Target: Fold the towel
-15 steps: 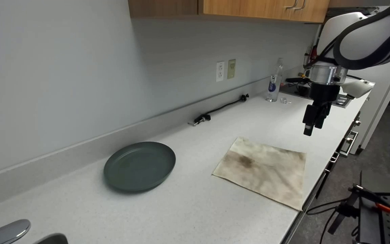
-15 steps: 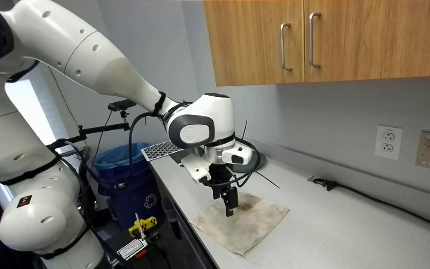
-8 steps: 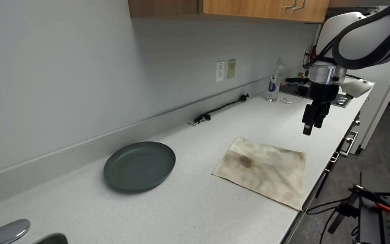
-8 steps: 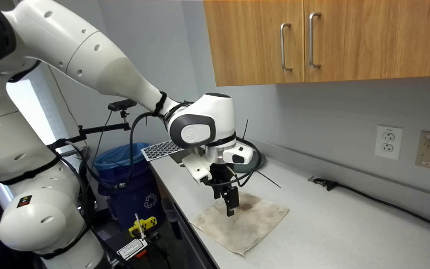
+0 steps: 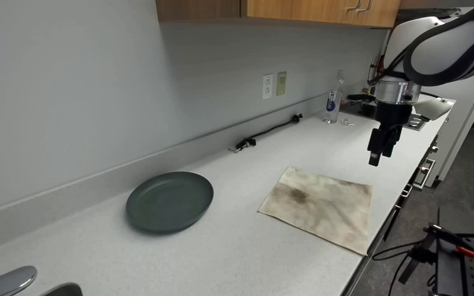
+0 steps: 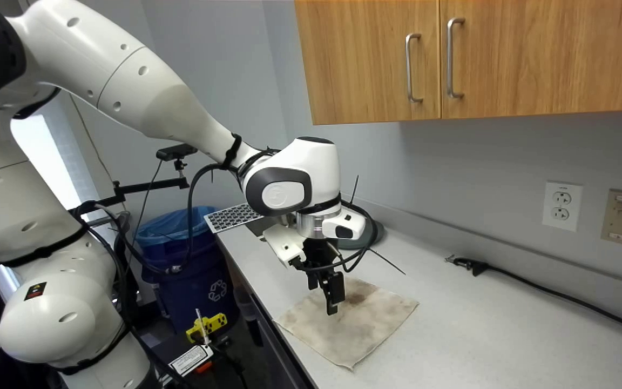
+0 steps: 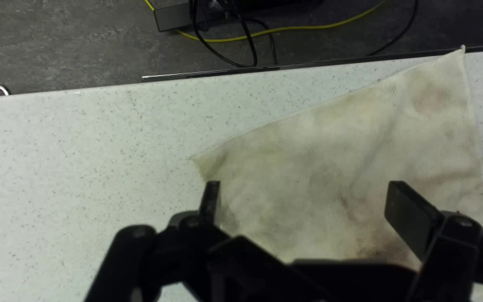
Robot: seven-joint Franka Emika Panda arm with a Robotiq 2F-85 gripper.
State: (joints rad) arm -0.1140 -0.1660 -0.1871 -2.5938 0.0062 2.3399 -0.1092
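Countertop [image 5: 220,255], speckled white along a grey wall [image 5: 76,90], bears the flat towel [image 5: 319,207], the empty claw [image 7: 308,205] spread wide above.

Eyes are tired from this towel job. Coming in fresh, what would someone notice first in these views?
Probably the big white arm reaching in from the upper left of an exterior view, its end effector open, the towel showing between the jaws in the wrist view. Next, the dark brown stain on that towel, which lies flat with one corner at the front edge of the counter. Then the round dark green plate, nearer the wall.
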